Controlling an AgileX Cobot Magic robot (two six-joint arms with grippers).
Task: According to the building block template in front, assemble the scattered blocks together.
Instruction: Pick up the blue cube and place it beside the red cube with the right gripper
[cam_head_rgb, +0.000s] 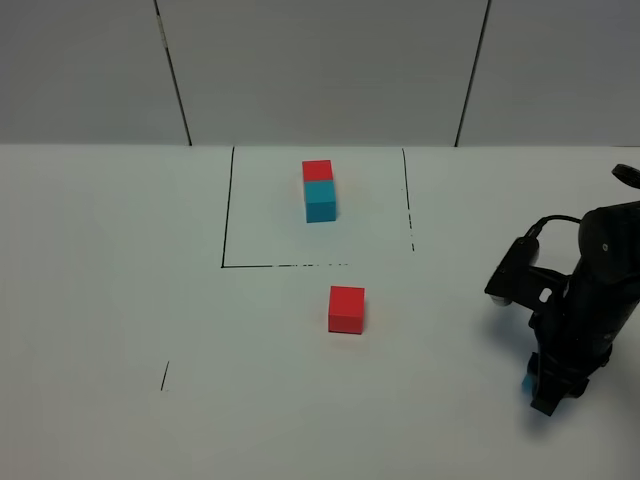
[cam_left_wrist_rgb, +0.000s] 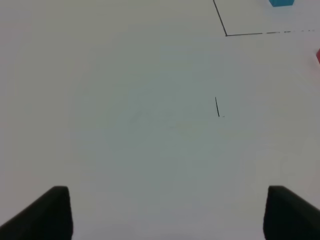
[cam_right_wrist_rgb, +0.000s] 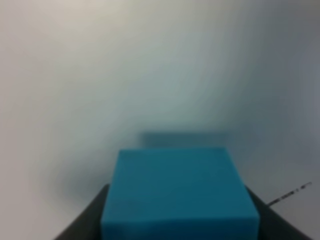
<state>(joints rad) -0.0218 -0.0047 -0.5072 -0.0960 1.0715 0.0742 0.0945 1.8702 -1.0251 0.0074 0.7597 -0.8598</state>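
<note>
The right claw (cam_head_rgb: 547, 398) is low over the white surface (cam_head_rgb: 110, 300) at its right side, clenched on the cyan cube (cam_right_wrist_rgb: 180, 190), which sits between the two dark fingers (cam_right_wrist_rgb: 82, 222); whether the cube rests on the surface or is raised off it I cannot tell. The red cube (cam_head_rgb: 346, 308) lies alone near the middle, well apart from that claw and just outside the near edge of a black outline (cam_head_rgb: 225, 210) drawn on the surface. Inside the outline sits the building block template (cam_head_rgb: 319, 190), its red half farther from the robot and its cyan half nearer, the two touching. The left claw (cam_left_wrist_rgb: 167, 215) hangs released over bare surface, near a short black mark (cam_left_wrist_rgb: 217, 106), with nothing between its fingertips (cam_left_wrist_rgb: 50, 215).
</note>
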